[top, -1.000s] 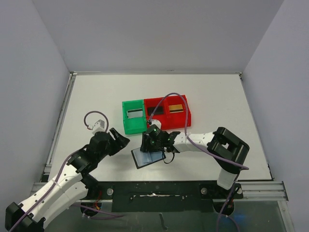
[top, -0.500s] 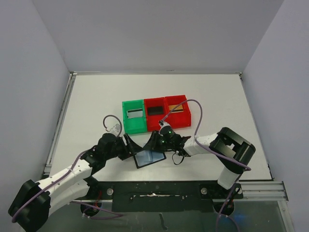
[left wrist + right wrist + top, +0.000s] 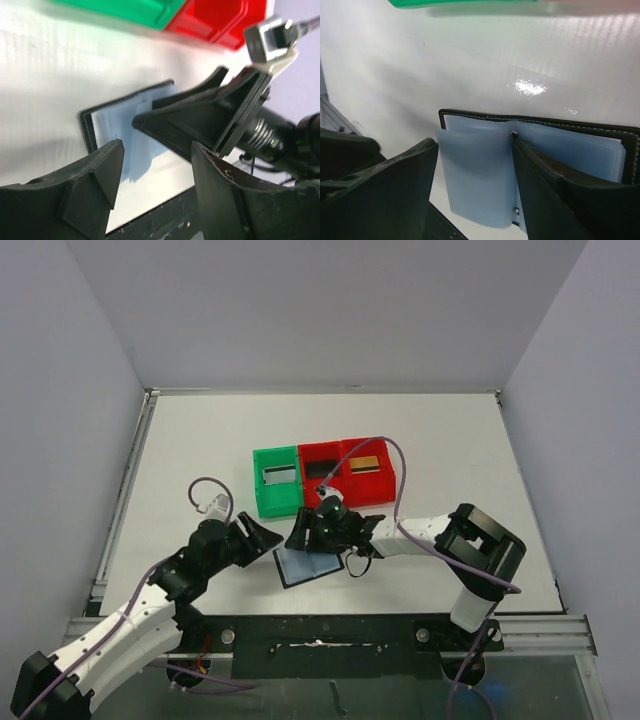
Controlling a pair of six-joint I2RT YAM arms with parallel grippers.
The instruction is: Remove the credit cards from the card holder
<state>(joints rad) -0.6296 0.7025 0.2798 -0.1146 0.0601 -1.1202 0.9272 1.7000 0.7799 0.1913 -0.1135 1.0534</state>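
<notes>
Top view: the card holder (image 3: pixel 305 567) lies opened flat on the table (image 3: pixel 200 440) near its front edge, long side running left to right and slightly skewed; the right gripper (image 3: pixel 303 531) hangs over its far edge, so the holder lies straight below and a little nearer than those fingers; the left gripper (image 3: pixel 265 538) sits just beside the holder's left end, pointing at it; the right arm looks the nearer one; a silvery card (image 3: pixel 279 476) lies in the green bin (image 3: pixel 277 504), a black card (image 3: pixel 320 469) and a gold card (image 3: pixel 366 463) in the red bins (image 3: pixel 372 490)

Left wrist view: the left gripper's fingers stand spread with nothing between them; beyond them the holder shows a pale blue inner leaf inside a stitched black border

Right wrist view: the right gripper's fingers are also spread, straddling the left-hand leaf without pinching it; the glossy grey-blue pockets look flat and, as far as I can judge, empty
</notes>
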